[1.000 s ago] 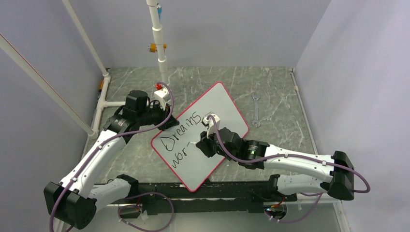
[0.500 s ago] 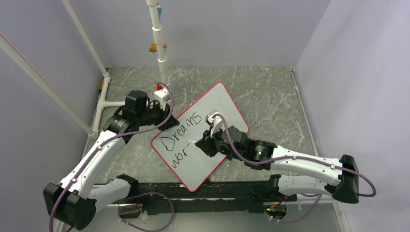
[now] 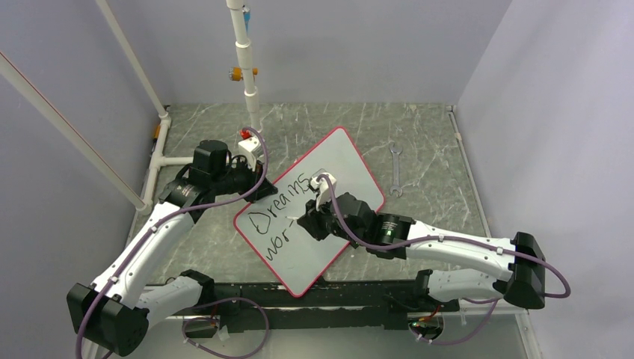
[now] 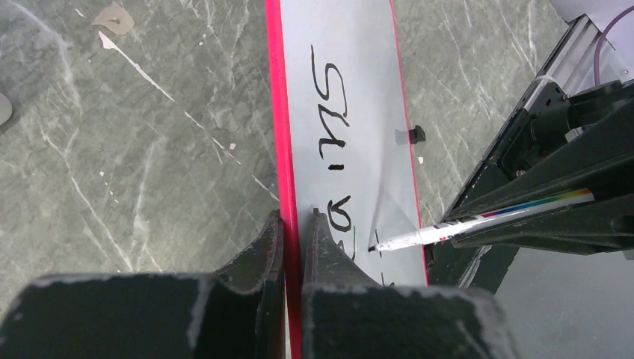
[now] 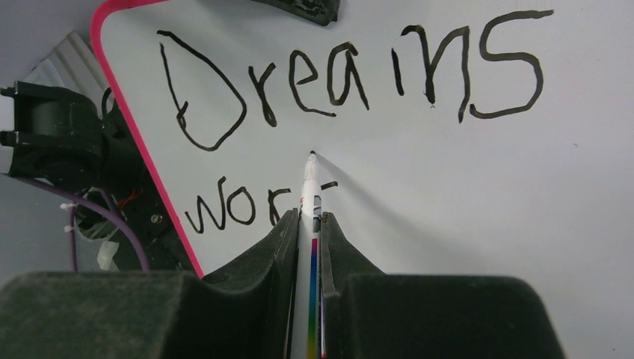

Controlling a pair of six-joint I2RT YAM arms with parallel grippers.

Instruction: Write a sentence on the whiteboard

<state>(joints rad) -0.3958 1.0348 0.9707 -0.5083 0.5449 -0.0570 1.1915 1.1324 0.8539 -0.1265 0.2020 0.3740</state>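
Gripping the red rim of the whiteboard (image 4: 359, 75) at far left, left claw (image 4: 297, 221) nearly shut on that thin edge, pinning the board slantwise on the table (image 3: 426, 127) between both arms. Risky hold: only a narrow pinch on one rim, so apt to let the board pivot or creep under a firm stroke, bending the next letter. Further right, the sentence (image 5: 428, 75): "Dreams" on top, "wor" and one short dash below, well short of done by the look of it. Next, the marker (image 5: 309, 194), clamped between the narrow jaws of the right claw (image 5: 308, 221), tip just above that dash. Possible trouble here: pen sliding back or twisting in the grip if pressed too hard, giving faint or wobbly strokes; claw brushing fresh ink and smudging "wor"; letters drifting up into "Dreams", given the tight gap between lines. At far right, a wrench (image 3: 395, 170) just beside the board's rim, not touching, a likely snag in case of sliding that way. Tip touching the surface or hovering just off it: impossible to tell. From above, end of the second line visible beside the right claw. From the left wrist, only the tail of the top word visible. From the right wrist, lower and right parts of the board out of frame, so room for remaining words unknown.
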